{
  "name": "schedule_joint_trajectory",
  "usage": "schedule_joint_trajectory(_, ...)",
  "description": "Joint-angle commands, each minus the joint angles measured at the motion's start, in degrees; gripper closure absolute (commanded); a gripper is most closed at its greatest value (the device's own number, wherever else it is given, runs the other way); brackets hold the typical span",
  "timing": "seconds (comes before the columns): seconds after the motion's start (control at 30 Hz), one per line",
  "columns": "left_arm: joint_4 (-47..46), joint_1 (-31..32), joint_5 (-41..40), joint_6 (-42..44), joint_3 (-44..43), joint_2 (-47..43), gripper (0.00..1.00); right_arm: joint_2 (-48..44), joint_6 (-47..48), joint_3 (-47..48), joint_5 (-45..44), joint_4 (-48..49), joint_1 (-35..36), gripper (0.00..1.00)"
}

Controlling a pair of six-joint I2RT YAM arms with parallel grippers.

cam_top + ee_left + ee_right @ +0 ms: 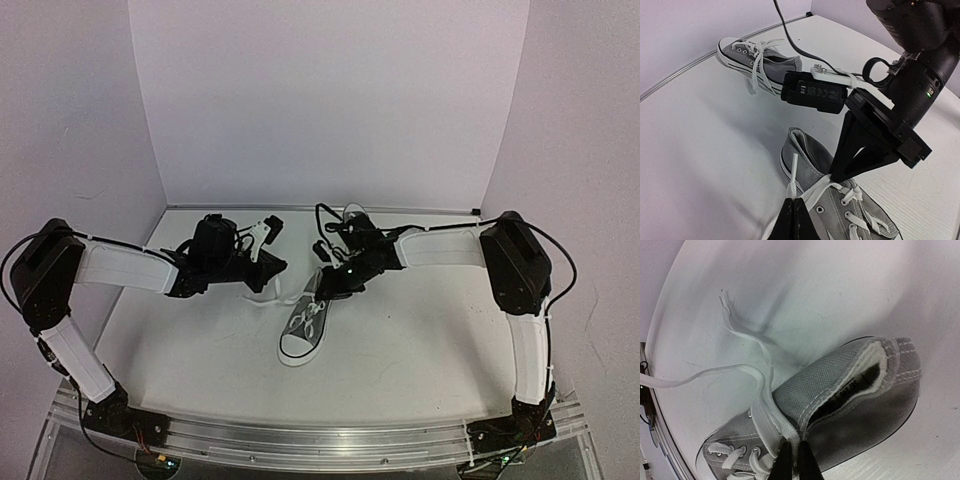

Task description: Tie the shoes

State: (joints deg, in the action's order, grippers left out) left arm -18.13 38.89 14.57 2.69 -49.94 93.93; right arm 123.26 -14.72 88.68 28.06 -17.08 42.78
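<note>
One grey shoe (pixel 304 326) lies mid-table with its toe toward the arms; it also shows in the left wrist view (pixel 840 200) and the right wrist view (pixel 860 390). My left gripper (pixel 794 204) is shut on a white lace end (pixel 793 172) beside the shoe's heel, with the aglet sticking out; in the top view the left gripper (pixel 272 268) is left of the shoe. My right gripper (pixel 794 454) is shut on the other lace (pixel 762 412) at the shoe's top eyelets, and it shows in the top view (pixel 332 284). The second shoe (pixel 757 56) lies at the back with its laces in a bow.
White walls close the back and sides of the table (pixel 420 340). The second shoe (pixel 352 214) is partly hidden behind my right arm. A loose lace (pixel 695 376) trails over the table to the left of the near shoe.
</note>
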Motion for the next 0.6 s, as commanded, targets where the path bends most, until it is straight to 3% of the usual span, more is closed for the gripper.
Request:
schedule_joint_trajectory(0.0,-2.9,-0.6,-1.8,-0.2,-2.2,1.3,1.00,-1.9,1.4,0.8,1.3,0.1,0.1,1.00)
schedule_joint_trajectory(0.37,-5.1,-0.9,1.2,11.4,-3.2,6.2,1.00,-6.9,3.4,-1.3,1.3,0.1,0.1,1.00)
schedule_joint_trajectory(0.57,-4.4,-1.0,7.3,20.1,-5.9,10.3,1.00,-8.6,4.6,-3.4,2.3,0.4,0.1,1.00)
